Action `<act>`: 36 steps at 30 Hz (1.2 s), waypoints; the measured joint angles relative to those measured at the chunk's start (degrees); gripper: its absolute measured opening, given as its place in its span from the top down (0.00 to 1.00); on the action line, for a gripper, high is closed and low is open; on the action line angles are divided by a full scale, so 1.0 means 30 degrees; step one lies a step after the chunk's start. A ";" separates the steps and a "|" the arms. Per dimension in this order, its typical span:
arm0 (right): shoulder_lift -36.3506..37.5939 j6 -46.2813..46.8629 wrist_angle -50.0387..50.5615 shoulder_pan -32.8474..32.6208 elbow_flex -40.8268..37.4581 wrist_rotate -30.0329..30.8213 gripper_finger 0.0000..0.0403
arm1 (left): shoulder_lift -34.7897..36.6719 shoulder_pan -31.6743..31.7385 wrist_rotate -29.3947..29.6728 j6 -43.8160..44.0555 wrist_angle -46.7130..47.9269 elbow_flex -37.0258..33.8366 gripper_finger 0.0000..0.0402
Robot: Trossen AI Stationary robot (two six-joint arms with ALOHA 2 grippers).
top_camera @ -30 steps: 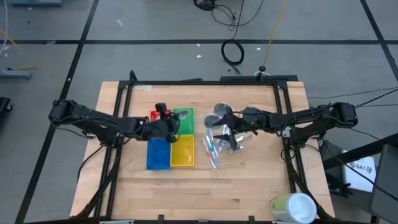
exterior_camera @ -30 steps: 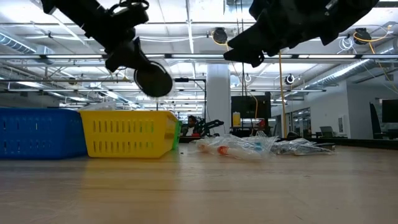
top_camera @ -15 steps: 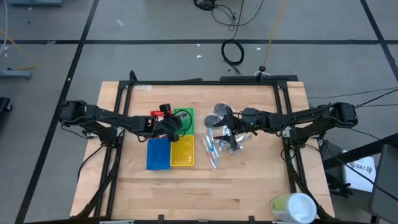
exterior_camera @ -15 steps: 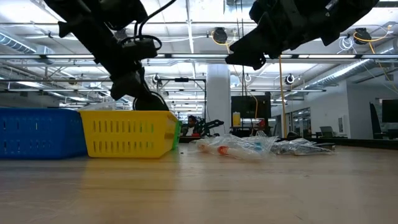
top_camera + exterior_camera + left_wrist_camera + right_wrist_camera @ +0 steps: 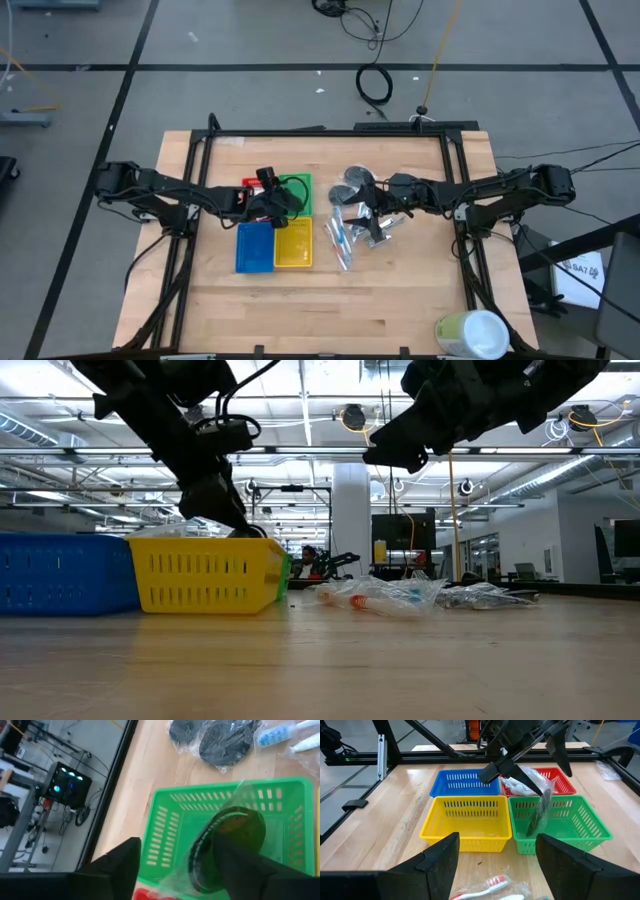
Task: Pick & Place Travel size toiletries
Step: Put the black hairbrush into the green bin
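We are letting go with our left hand [image 5: 527, 757] spread above the green tray [image 5: 175, 827] so the bagged dark disc [image 5: 227, 845] drops in edge-first, while our right hand [image 5: 368, 205] is waiting spread and empty over the pile of toiletries [image 5: 350, 235] on the counter [image 5: 400, 290].

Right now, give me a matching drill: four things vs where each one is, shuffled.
1. bagged dark disc
2. right tool
3. pale green cylinder
4. yellow tray

A. over the toiletry pile, open
B. at a table corner, far from the trays
C. beside the blue tray
D. upright in the green tray

Pairs: 1-D, 2-A, 3-B, 4-C
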State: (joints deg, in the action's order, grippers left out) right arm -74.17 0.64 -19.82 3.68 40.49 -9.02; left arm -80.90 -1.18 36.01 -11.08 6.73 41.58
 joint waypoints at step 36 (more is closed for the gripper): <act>-0.0399 0.0265 0.4187 0.0470 -0.0020 0.9222 0.38 | 0.5926 -0.0689 -0.3032 0.2823 0.0603 0.0568 0.45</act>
State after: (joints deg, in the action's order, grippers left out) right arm -75.37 1.44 -7.26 5.09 40.43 18.65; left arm -63.13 -3.25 26.91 -2.61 8.54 43.29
